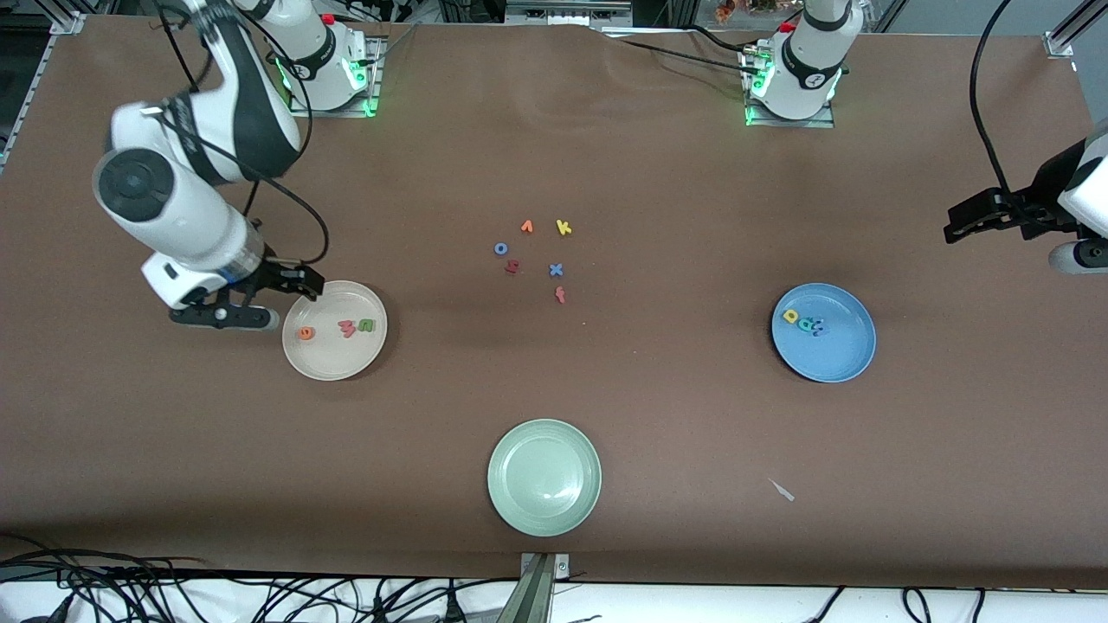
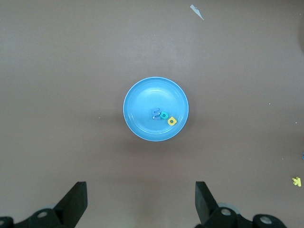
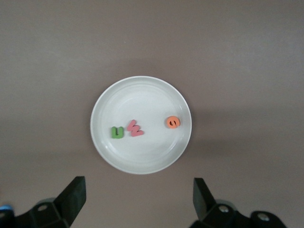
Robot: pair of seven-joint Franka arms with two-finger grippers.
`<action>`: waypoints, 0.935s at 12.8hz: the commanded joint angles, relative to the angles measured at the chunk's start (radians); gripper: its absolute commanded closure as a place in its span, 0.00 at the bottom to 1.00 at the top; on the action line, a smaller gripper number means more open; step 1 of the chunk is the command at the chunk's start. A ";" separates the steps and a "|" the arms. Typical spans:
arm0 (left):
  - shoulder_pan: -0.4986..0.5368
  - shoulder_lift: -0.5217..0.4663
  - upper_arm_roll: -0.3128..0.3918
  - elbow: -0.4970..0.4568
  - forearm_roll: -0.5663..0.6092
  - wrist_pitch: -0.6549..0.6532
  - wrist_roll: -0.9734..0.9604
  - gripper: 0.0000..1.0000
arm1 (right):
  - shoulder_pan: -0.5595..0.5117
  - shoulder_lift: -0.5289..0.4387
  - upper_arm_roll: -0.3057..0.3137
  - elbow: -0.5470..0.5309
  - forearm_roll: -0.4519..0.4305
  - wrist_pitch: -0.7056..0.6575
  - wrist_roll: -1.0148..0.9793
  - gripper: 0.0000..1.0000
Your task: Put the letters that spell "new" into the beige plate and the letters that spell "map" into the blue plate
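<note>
The right gripper is hanging over the rim of the beige plate at the right arm's end of the table, its fingers standing wide apart and holding nothing. Inside that plate the green n and the pink w are lying side by side, touching or nearly so, with the orange e a little apart from them, all three clear of the fingers and below them. Judging by this, the last drop is done, so the sound move is lifting straight up without brushing the rim. The left gripper is waiting high over the table near the blue plate, fingers also spread and empty; the blue m, teal p and yellow a are sitting clustered in that plate. Leftover letters are lying between the two plates, and a green plate is sitting nearer the camera.
</note>
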 commanded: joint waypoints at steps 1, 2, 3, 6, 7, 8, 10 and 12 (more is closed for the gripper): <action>0.000 -0.004 0.004 -0.001 -0.029 -0.005 0.008 0.00 | 0.001 -0.065 -0.015 0.091 0.034 -0.150 -0.083 0.00; 0.000 -0.004 0.004 -0.001 -0.029 -0.005 0.008 0.00 | -0.001 -0.084 -0.041 0.117 0.041 -0.199 -0.121 0.00; 0.000 -0.006 0.004 -0.001 -0.029 -0.005 0.008 0.00 | -0.002 -0.090 -0.078 0.160 0.072 -0.268 -0.170 0.00; 0.000 -0.006 0.004 -0.001 -0.029 -0.005 0.008 0.00 | -0.002 -0.092 -0.133 0.229 0.097 -0.351 -0.267 0.00; 0.000 -0.004 0.004 -0.001 -0.029 -0.007 0.008 0.00 | -0.002 -0.093 -0.140 0.232 0.098 -0.375 -0.267 0.00; 0.000 -0.004 0.004 -0.001 -0.029 -0.007 0.008 0.00 | -0.004 -0.093 -0.140 0.249 0.098 -0.403 -0.267 0.00; 0.001 -0.006 0.004 -0.001 -0.029 -0.007 0.008 0.00 | -0.007 -0.078 -0.138 0.300 0.098 -0.447 -0.267 0.00; 0.003 -0.004 0.004 0.001 -0.029 -0.007 0.008 0.00 | -0.004 -0.076 -0.137 0.314 0.098 -0.449 -0.264 0.00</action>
